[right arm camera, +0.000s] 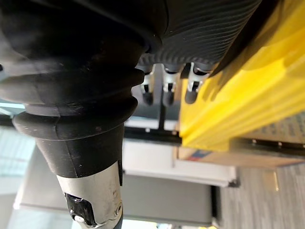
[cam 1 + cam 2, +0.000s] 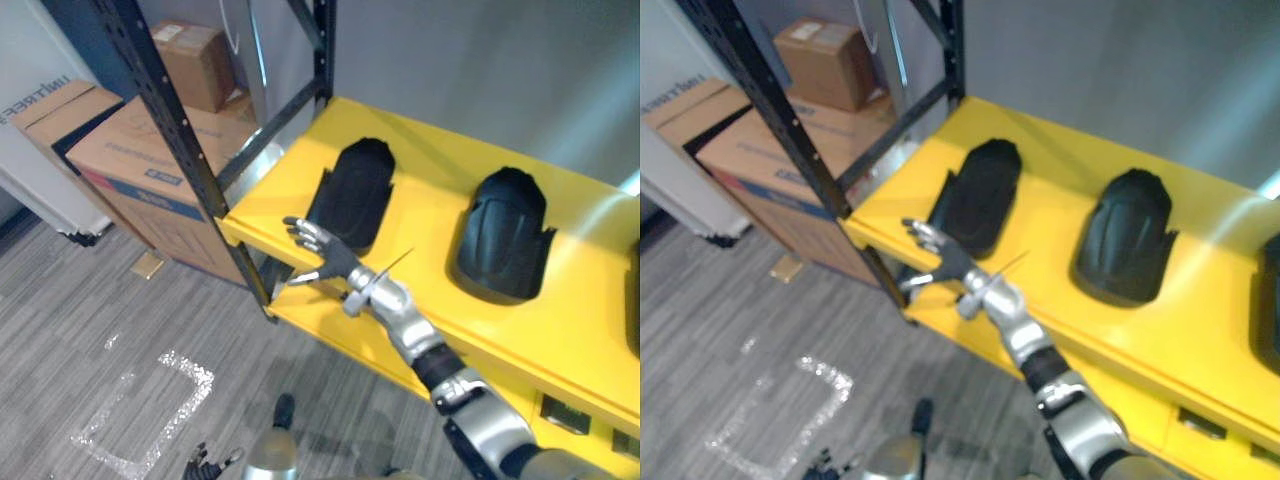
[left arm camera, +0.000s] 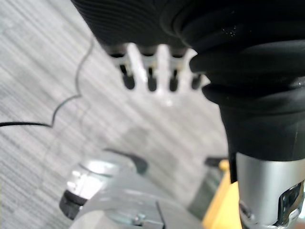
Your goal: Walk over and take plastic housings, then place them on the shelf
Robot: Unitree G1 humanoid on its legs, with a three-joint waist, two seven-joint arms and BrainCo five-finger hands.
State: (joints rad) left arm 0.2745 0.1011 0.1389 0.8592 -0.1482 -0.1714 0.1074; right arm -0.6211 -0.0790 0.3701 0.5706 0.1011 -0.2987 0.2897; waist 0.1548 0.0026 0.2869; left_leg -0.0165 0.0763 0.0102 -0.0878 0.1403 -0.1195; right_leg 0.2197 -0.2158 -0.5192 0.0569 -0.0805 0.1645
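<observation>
Since neither hand holds anything, the question is how a housing should be taken up. The right hand [image 2: 325,255] reaches out with straight, spread fingers and its thumb apart, over the front lip of the yellow metal shelf board [image 2: 430,150]. It is just beside the near end of the leftmost black dome-backed plastic housing [image 2: 352,195], though I cannot tell whether a fingertip touches it. A second black housing [image 2: 503,235] lies well apart from the first on the same board, and a third black housing [image 2: 1268,300] is cut off at the picture's edge. The left hand [image 3: 151,78] hangs low over the grey plank-patterned floor [image 2: 80,300], its fingers relaxed and empty. Each housing looks like a thin, hollow moulded shell, so it is probably light and fairly stiff but may flex if squeezed hard across its width. The smooth rounded back gives fingers little purchase and would likely slip. The better hold seems to be at the side rim near the notched flanges, with the thumb under the edge and the fingers over the crown. On the painted board a housing may skid away when pushed. The black steel shelf upright [image 2: 170,130] stands close by, with brown cardboard boxes [image 2: 130,150] beyond it.
</observation>
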